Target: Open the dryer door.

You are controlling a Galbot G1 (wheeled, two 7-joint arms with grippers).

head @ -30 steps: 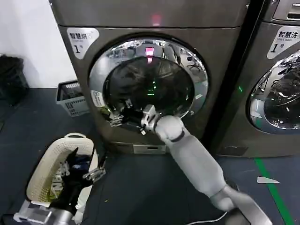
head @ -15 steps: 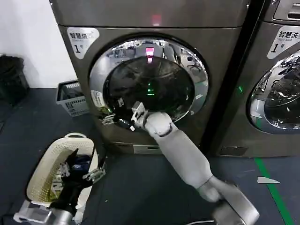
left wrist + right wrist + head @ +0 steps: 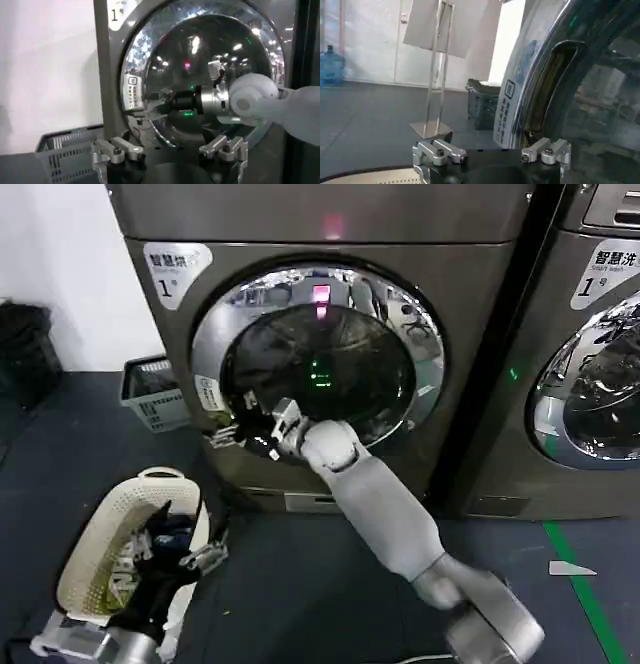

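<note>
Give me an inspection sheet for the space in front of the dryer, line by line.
Surface: dark floor, green line at the right.
Job's things: dryer door looks shut against its machine; latch state not visible.
Clutter: white laundry basket holding dark items; grey crate by the wall.
Grippers: right pincer open at the door's lower-left chrome ring; left pincer open, low beside the laundry basket.
Cables: thin white cable on the floor near the right arm's base.
Surroundings: neighbouring machine at the right, white wall at the left.
</note>
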